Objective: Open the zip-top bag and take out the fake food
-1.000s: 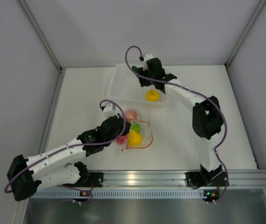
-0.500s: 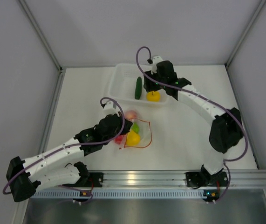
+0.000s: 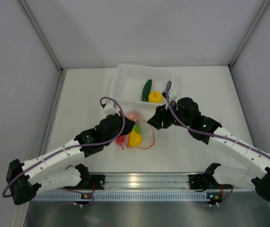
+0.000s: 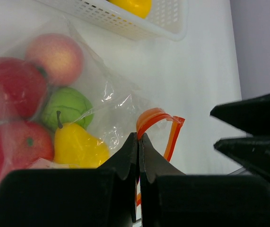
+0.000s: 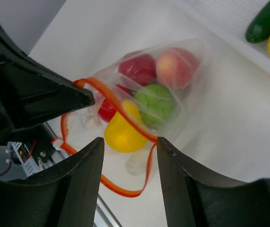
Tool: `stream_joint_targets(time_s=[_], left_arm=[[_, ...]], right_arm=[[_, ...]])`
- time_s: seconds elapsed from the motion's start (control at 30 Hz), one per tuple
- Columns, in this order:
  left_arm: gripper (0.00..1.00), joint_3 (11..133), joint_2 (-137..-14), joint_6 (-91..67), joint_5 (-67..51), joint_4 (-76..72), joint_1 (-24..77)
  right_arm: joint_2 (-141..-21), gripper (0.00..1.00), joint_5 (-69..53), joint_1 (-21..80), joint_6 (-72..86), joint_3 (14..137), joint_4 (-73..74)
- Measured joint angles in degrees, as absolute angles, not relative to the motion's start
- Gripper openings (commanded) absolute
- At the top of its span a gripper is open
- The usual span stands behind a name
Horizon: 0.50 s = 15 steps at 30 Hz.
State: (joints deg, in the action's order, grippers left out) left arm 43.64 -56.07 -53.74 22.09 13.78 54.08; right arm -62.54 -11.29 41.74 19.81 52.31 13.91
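Note:
The clear zip-top bag (image 3: 145,135) lies open at mid-table, its orange-red zip strip (image 5: 125,113) spread in a loop. Inside are a yellow pear (image 4: 78,146), a light-green fruit (image 4: 67,106), a pink peach (image 4: 55,56) and red fruits (image 4: 12,87). My left gripper (image 4: 138,138) is shut on the zip strip (image 4: 150,118) at the bag's mouth. My right gripper (image 5: 130,142) is open and empty, just above the bag's mouth, right of the bag in the top view (image 3: 154,120). A dark green cucumber (image 3: 146,89) and a yellow fruit (image 3: 155,97) lie in the basket.
The translucent white basket (image 3: 125,80) stands at the back centre, just behind the bag. Grey walls close in the table on the left, back and right. A metal rail (image 3: 149,179) runs along the near edge.
My right arm has left the basket, dropping the cucumber there, and swung down toward the bag's mouth. My left gripper has kept its hold on the zip strip.

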Motion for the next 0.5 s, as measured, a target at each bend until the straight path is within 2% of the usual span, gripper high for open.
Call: stream_joint_targets(time_s=[0.27,0.5], left_arm=[[0.00,43.6,-56.0,-56.0,23.6,13.8,54.1],[0.00,43.6,-56.0,-57.9,24.1,13.6,54.1]], right_arm=[[-59.4,0.47,-2.1,56.2,29.3,41.9,2.7],[-67.0,0.53,13.2,63.9,37.0,37.5,-6.8]])
